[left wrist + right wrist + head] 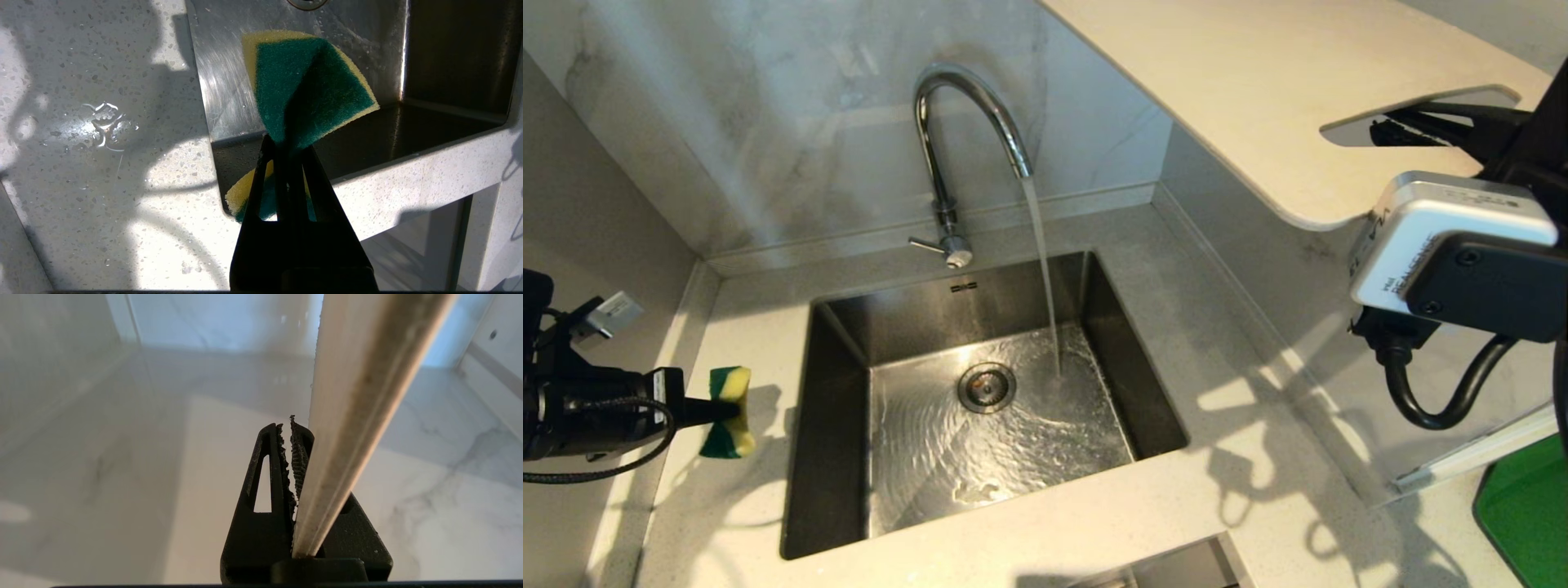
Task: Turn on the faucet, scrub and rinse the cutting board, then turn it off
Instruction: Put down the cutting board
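The cutting board [1258, 90] is a large, thin, cream-white plastic sheet with a rounded corner and a slot handle cut near its short end; it is held up in the air above the right side of the counter [1258, 457], slanting across the upper right of the head view, with faint grey scuffs on its face. In the right wrist view its edge [359, 416] runs as a narrow, slightly soiled pale strip between the ridged black fingers [267, 473] of the right gripper [292, 424], which is clamped on the board beside the slot. A silver-grey camera housing on that wrist carries small print, too partial to read. The faucet [968, 122] is a tall polished chrome gooseneck rising from the back edge of the sink [833, 384], with a thin lever sticking out sideways near its base; a clear stream falls from the spout and ripples across the brushed stainless basin near the round drain [986, 386]. A small dark mark sits on the sink's back wall, unreadable. The counter is pale speckled stone, with marbled wall panels behind. Over the counter at the sink's left edge, the left gripper [288, 143] pinches a folded sponge [306, 85], yellow foam with a coarse green scouring face.
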